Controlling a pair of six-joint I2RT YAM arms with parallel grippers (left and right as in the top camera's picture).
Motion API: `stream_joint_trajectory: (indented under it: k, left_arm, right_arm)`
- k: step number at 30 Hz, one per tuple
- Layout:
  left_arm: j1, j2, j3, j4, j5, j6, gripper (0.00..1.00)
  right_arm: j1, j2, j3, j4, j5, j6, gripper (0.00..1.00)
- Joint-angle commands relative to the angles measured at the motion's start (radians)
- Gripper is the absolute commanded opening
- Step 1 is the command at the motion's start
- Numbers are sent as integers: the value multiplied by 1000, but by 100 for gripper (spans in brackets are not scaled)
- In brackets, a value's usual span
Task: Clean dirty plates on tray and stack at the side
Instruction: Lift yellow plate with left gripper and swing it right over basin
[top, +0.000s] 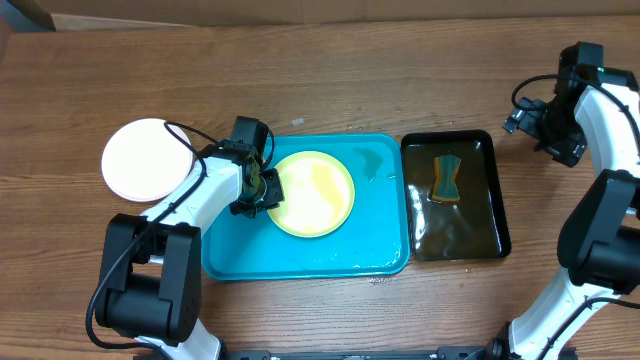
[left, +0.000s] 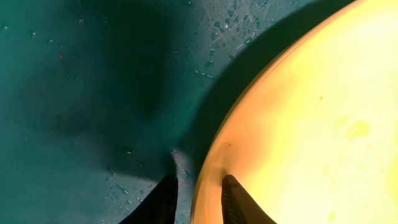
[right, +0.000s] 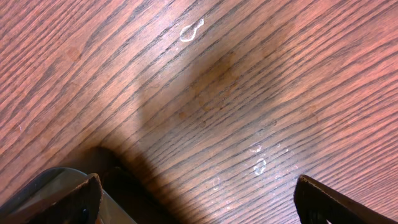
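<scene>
Rim not yet caught: the left pincer is closing on the yellow-green plate, lying flat just right of it in the tray, whose long axis runs left-right. The right pincer is spread wide above the table.

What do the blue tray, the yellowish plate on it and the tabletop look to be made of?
Tray: likely plastic, glossy turquoise, moulded rounded corners, wet sheen.
Plate: probably plastic or melamine, smooth pale yellow-green, thin rim; ceramic not ruled out.
Tabletop: wood or wood-look laminate, brown grain lines.
</scene>
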Motion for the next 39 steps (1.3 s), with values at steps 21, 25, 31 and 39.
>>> stream_joint_trajectory:
  k: [21, 25, 31, 39]
  left_arm:
    - [3, 10, 79, -58, -42, 85, 4]
    - [13, 10, 192, -144, -64, 113, 4]
    - [13, 10, 362, -248, -64, 141, 4]
    - [-44, 10, 549, -307, -64, 143, 4]
  right_arm:
    - [-4, -32, 7, 7, -6, 8, 100]
    - [-4, -32, 7, 7, -6, 8, 100]
    - [-4, -32, 7, 7, -6, 8, 100]
    - [-4, -32, 7, 7, -6, 8, 100]
